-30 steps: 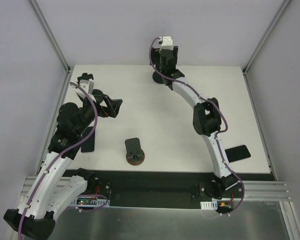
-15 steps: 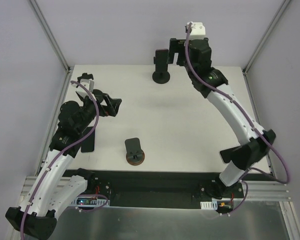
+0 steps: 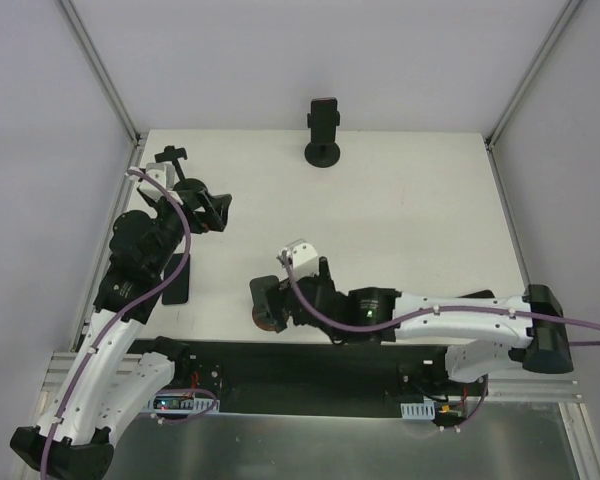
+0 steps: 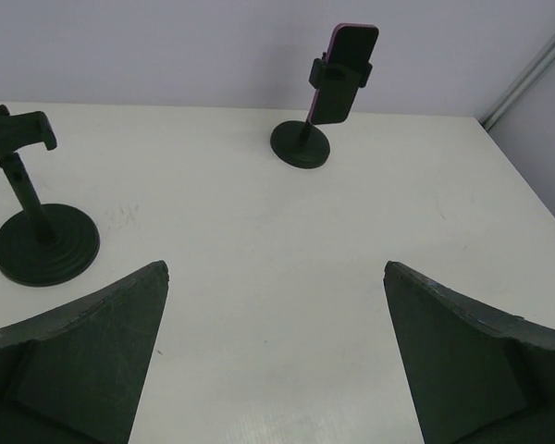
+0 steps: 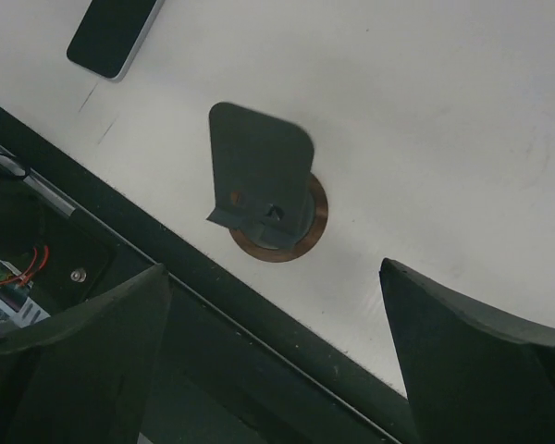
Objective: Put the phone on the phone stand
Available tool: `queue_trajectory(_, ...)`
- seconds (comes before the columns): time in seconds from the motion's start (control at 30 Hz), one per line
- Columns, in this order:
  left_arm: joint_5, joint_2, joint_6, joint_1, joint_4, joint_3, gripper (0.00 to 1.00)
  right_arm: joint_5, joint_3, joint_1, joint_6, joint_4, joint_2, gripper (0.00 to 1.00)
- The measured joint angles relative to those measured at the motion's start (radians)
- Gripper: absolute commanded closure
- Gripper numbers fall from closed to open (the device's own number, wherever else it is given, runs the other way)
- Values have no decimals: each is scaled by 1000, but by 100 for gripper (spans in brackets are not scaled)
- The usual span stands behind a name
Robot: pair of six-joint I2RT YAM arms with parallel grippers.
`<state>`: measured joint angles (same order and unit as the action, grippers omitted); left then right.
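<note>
A dark phone with a pink edge stands upright, clamped in the black phone stand at the table's far edge. It also shows in the left wrist view on that stand. My right gripper is open and empty, low at the front, over a small stand with a brown round base. My left gripper is open and empty above the left of the table, its fingers wide apart, facing the far stand.
An empty black stand is at the far left. A dark phone lies flat at the left, also in the right wrist view. Another phone at the right is mostly hidden by my right arm. A black strip borders the table's front.
My right arm has let go of the phone in the far stand and swung down to the front, over the brown-based stand. My left gripper has barely moved.
</note>
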<state>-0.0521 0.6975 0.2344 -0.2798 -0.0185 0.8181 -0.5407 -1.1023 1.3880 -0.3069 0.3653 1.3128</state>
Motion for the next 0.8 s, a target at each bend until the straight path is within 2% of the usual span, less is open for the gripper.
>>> queue_trajectory(0.1, 36, -16, -2, 0, 0, -6, 1, -107, -17, 110, -77, -1, 79, 4)
queue_trajectory(0.2, 63, -32, -3, 0, 1, -14, 1, -175, -58, 146, -111, -11, 174, 4)
queue_trajectory(0.47, 80, -42, -5, 0, 3, -15, 1, -257, -166, 122, -133, -21, 338, 4)
queue_trajectory(0.8, 79, -43, -4, 0, 3, -15, 1, -220, -204, 43, -169, -55, 438, 1)
